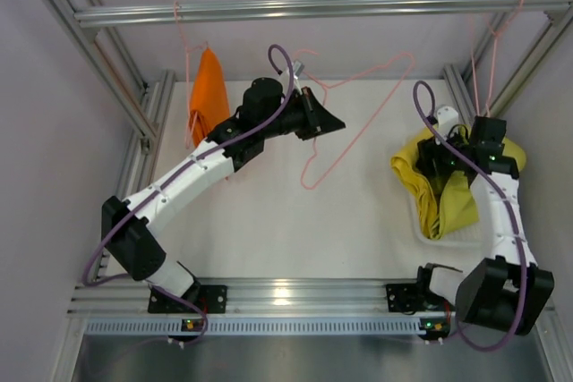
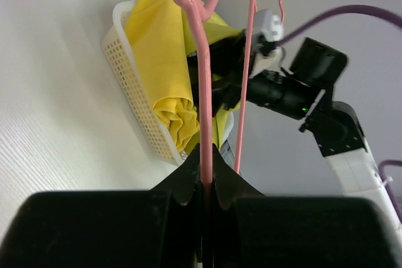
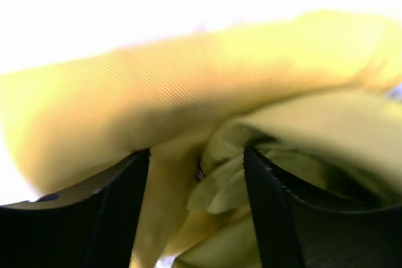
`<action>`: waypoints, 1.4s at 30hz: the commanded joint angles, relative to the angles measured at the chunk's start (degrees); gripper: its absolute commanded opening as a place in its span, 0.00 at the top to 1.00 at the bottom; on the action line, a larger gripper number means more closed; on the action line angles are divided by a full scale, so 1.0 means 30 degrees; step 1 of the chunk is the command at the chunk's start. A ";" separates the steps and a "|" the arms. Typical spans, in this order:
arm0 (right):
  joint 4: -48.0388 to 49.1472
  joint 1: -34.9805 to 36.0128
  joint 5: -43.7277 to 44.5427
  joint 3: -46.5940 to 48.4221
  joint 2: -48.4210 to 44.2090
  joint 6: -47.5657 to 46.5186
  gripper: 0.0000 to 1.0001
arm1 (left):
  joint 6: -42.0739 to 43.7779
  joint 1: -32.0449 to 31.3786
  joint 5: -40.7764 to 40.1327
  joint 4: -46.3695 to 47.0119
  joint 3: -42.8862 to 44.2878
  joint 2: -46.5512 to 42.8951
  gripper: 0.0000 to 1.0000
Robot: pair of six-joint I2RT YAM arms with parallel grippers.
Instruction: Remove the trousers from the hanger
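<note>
The bright orange trousers point(image 1: 208, 96) hang on a pink hanger point(image 1: 185, 60) from the rail at the back left. My left gripper point(image 1: 333, 123) is shut on the wire of a bare pink hanger point(image 1: 376, 107), held above the table's middle; the left wrist view shows the fingertips point(image 2: 205, 155) clamped on that wire point(image 2: 202, 80). The yellow trousers point(image 1: 414, 172) and yellow-green trousers point(image 1: 457, 207) lie bunched in a white basket point(image 1: 421, 237) at the right. My right gripper point(image 1: 443, 167) is open, pressed down into them; yellow cloth point(image 3: 157, 92) and yellow-green cloth point(image 3: 295, 130) fill the gap between its fingers point(image 3: 196, 161).
An aluminium rail point(image 1: 313, 8) crosses the back, with frame posts at both sides. Another bare pink hanger point(image 1: 491, 69) hangs from the rail at the right, just behind my right arm. The basket point(image 2: 135, 92) and my right arm point(image 2: 301, 86) show in the left wrist view.
</note>
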 commanded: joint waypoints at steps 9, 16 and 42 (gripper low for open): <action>0.3536 0.0147 -0.4010 0.4748 -0.7309 0.7897 0.16 | -0.0063 -0.0018 -0.1707 -0.0805 0.1038 -0.0485 1.00; 0.1751 0.1575 -0.6592 0.6948 -0.7489 1.1270 0.26 | -0.0180 -0.1917 -0.8150 -0.5759 0.3267 0.0219 1.00; 0.4761 1.6524 0.0532 0.2175 -0.3591 2.1903 0.32 | 0.0435 -0.3944 -1.6535 -0.8105 0.4409 0.2181 1.00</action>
